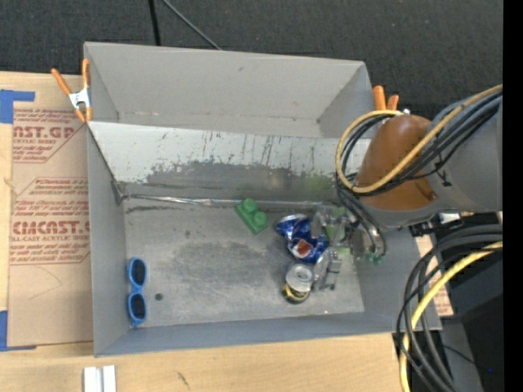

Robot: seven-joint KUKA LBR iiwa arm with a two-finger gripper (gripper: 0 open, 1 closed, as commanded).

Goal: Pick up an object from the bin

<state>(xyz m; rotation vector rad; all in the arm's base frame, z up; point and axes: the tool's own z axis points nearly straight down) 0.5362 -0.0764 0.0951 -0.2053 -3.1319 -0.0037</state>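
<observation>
My gripper [331, 256] is low in the bin's right part, right against a crushed blue drinks can [299, 242] with red and white markings. Another can, with a silver end [297, 284] and a yellow and black body, lies in front of it. The gripper's metal parts overlap the blue can's right side, and I cannot tell whether the can is between them. A small green toy block [252, 216] lies just left of the can, near the back wall's foot.
A pair of blue sunglasses [136, 291] lies by the left wall near the front corner. The arm, with an orange cover and looped cables, reaches in over the right rim.
</observation>
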